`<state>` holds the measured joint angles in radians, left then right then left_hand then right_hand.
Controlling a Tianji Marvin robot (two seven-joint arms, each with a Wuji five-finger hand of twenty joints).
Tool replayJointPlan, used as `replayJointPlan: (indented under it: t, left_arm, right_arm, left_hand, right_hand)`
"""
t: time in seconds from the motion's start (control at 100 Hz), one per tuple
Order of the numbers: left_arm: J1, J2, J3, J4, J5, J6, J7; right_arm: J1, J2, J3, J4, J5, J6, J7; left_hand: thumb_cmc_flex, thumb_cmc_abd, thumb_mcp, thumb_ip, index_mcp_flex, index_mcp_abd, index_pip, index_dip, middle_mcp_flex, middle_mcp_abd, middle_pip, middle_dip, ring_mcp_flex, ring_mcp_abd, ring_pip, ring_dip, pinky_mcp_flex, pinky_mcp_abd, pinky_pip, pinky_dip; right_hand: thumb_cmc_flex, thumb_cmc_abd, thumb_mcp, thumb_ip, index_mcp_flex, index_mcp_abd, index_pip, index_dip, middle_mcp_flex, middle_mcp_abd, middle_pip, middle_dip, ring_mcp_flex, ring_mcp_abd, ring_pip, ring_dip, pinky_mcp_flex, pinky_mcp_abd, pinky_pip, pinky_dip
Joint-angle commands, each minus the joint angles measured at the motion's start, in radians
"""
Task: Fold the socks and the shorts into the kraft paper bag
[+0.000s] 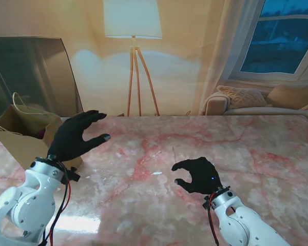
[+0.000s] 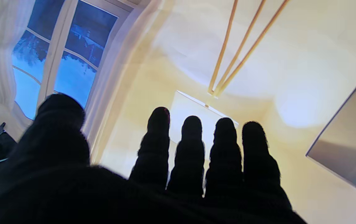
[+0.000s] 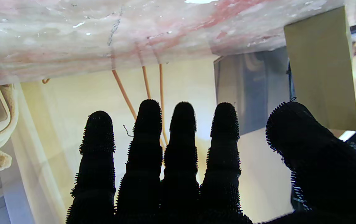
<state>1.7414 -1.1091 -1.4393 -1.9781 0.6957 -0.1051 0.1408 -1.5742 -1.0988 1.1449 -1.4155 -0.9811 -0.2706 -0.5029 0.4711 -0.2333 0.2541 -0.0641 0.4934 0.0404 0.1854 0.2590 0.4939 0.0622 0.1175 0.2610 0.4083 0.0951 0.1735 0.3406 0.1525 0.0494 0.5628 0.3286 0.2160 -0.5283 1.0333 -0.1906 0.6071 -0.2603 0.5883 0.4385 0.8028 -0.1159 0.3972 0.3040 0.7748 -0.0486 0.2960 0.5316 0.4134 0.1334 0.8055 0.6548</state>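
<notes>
Pink marble table (image 1: 205, 138), lamp-lit room behind | kraft paper bag (image 1: 20, 136) upright at my far left, something dark inside | left hand (image 1: 74, 136) raised beside it, fingers spread, empty | right hand (image 1: 197, 175) low over marble, loosely curled, holding nothing

Black-gloved left hand (image 2: 109, 189) with fingers (image 2: 190, 149) spread, holding nothing, before a floor lamp (image 2: 196, 115), a window (image 2: 62, 59) and a grey panel (image 2: 349, 149).
</notes>
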Motion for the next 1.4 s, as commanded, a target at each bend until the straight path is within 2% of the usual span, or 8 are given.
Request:
replayJointPlan:
  t: [0.0, 0.25, 0.52, 0.61, 0.68, 0.83, 0.99, 1.39]
  left_arm:
    - [0.026, -0.015, 0.029, 0.029, -0.007, -0.019, 0.009]
    - [0.06, -0.031, 0.135, 0.114, 0.0, -0.112, 0.147]
    - [0.045, -0.049, 0.232, 0.209, -0.02, -0.188, 0.247]
    - [0.052, -0.05, 0.243, 0.216, -0.021, -0.197, 0.252]
    - [0.055, -0.054, 0.252, 0.223, -0.035, -0.203, 0.264]
    - [0.066, -0.057, 0.259, 0.231, -0.049, -0.212, 0.275]
    - [0.074, -0.053, 0.255, 0.233, -0.055, -0.229, 0.252]
    - [0.084, -0.054, 0.248, 0.23, -0.061, -0.231, 0.252]
  right_arm:
    - [-0.014, -0.01, 0.003, -0.02, 0.007, 0.002, -0.007]
    - [-0.049, -0.022, 0.027, -0.07, 0.053, -0.01, 0.0]
    - [-0.08, -0.035, 0.037, -0.124, 0.121, -0.03, 0.026]
    - [-0.089, -0.039, 0.041, -0.14, 0.146, -0.037, 0.042]
    - [-0.101, -0.041, 0.044, -0.16, 0.162, -0.041, 0.051]
    - [-0.129, -0.047, 0.045, -0.195, 0.206, -0.053, 0.067]
    - [-0.15, -0.051, 0.043, -0.209, 0.259, -0.061, 0.1]
    - [-0.151, -0.055, 0.025, -0.192, 0.248, -0.068, 0.065]
  left_hand:
    - [-0.023, 0.034, -0.009, 0.06, 0.018, 0.006, 0.001, -0.001, -0.008, 0.006, 0.002, -0.005, 0.012, -0.03, 0.004, -0.006, -0.016, -0.026, -0.011, -0.02]
    - [-0.034, 0.041, 0.03, 0.061, 0.041, 0.015, 0.019, 0.003, -0.003, -0.004, 0.008, -0.008, -0.038, -0.049, -0.018, -0.031, -0.068, -0.02, -0.1, -0.072]
    - [-0.049, 0.044, 0.072, 0.058, 0.047, 0.021, 0.035, 0.008, -0.011, -0.004, 0.017, -0.008, -0.051, -0.055, -0.005, -0.042, -0.036, -0.053, -0.06, -0.054]
    - [-0.052, 0.061, 0.091, 0.065, 0.044, 0.022, 0.036, 0.008, -0.015, -0.004, 0.019, -0.009, -0.055, -0.06, -0.003, -0.043, -0.04, -0.064, -0.059, -0.054]
    - [-0.086, 0.061, 0.165, 0.102, 0.046, 0.026, 0.037, 0.004, -0.014, -0.002, 0.022, -0.01, -0.056, -0.06, 0.002, -0.047, -0.041, -0.066, -0.061, -0.057]
    - [-0.115, 0.071, 0.228, 0.14, 0.042, 0.036, 0.026, -0.005, -0.017, 0.005, 0.019, -0.012, -0.062, -0.055, 0.001, -0.05, -0.05, -0.063, -0.07, -0.062]
    - [-0.135, 0.082, 0.224, 0.148, 0.03, 0.041, 0.016, -0.011, -0.019, 0.004, 0.016, -0.013, -0.062, -0.056, -0.001, -0.052, -0.052, -0.061, -0.077, -0.066]
    - [-0.126, 0.088, 0.19, 0.141, 0.031, 0.04, 0.011, -0.014, -0.02, 0.003, 0.014, -0.013, -0.064, -0.057, -0.005, -0.052, -0.055, -0.058, -0.082, -0.067]
  right_hand:
    - [-0.037, 0.025, -0.015, 0.062, -0.041, 0.011, -0.03, -0.006, -0.032, 0.016, -0.015, -0.007, -0.028, 0.004, -0.033, -0.007, -0.003, -0.004, -0.005, 0.015]
    - [-0.049, 0.048, -0.048, 0.068, -0.073, 0.045, -0.058, -0.017, -0.057, 0.024, -0.054, -0.046, -0.037, 0.02, -0.067, -0.045, -0.005, -0.012, -0.024, -0.005]
    - [-0.098, 0.122, -0.138, 0.089, -0.154, 0.116, -0.131, -0.058, -0.112, 0.045, -0.104, -0.098, -0.067, 0.053, -0.104, -0.103, -0.003, -0.049, -0.073, -0.07]
    - [-0.126, 0.157, -0.176, 0.1, -0.173, 0.134, -0.149, -0.07, -0.126, 0.056, -0.12, -0.107, -0.087, 0.062, -0.117, -0.12, -0.016, -0.058, -0.096, -0.098]
    - [-0.154, 0.187, -0.207, 0.109, -0.183, 0.145, -0.162, -0.079, -0.134, 0.061, -0.133, -0.114, -0.1, 0.061, -0.127, -0.136, -0.025, -0.063, -0.111, -0.119]
    - [-0.229, 0.257, -0.273, 0.134, -0.206, 0.205, -0.213, -0.116, -0.152, 0.088, -0.182, -0.137, -0.127, 0.055, -0.147, -0.18, -0.048, -0.093, -0.17, -0.202]
    - [-0.275, 0.343, -0.34, 0.144, -0.245, 0.246, -0.263, -0.149, -0.191, 0.11, -0.243, -0.167, -0.18, 0.076, -0.157, -0.203, -0.094, -0.088, -0.2, -0.258]
    - [-0.224, 0.331, -0.353, 0.149, -0.242, 0.215, -0.249, -0.13, -0.197, 0.091, -0.218, -0.154, -0.181, 0.056, -0.148, -0.187, -0.119, -0.033, -0.164, -0.229]
